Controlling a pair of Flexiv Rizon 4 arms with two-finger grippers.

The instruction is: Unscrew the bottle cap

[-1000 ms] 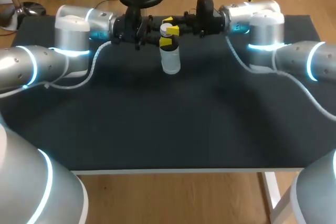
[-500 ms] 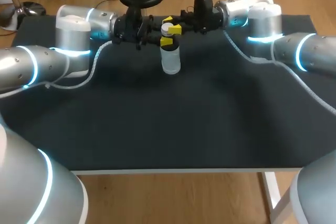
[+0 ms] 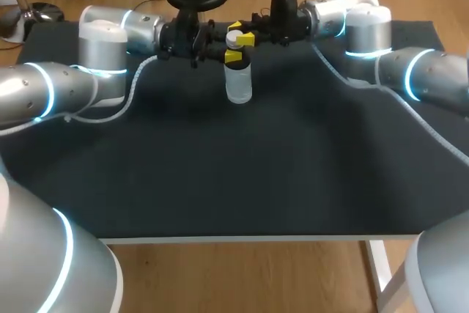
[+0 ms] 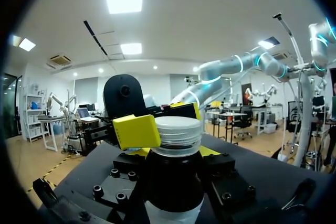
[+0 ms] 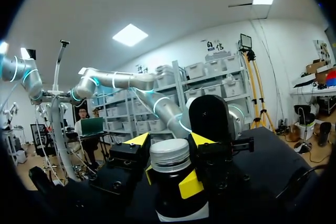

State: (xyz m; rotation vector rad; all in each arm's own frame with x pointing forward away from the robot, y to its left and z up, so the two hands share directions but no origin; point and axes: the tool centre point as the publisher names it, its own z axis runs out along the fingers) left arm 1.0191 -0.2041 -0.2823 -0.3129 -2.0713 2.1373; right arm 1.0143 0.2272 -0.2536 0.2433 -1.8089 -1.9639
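At the far middle of the table [image 3: 220, 181], the bottle [image 3: 238, 82] stands upright. Left gripper [image 3: 229, 56] clamps its neck; right gripper [image 3: 239, 34] pinches the cap [image 3: 233, 38] (white, ribbed). Rotate the cap about the bottle's axis and hold the neck clamp firm to prevent body spin.

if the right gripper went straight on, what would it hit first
The bottle cap, which the right gripper grips; just beyond, probably the left gripper, though depth is unclear.

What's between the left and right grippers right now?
Only the bottle, upright, cap on. The left gripper grips it just under the cap, the right gripper grips the cap, from opposite sides. Clearest in the head view.
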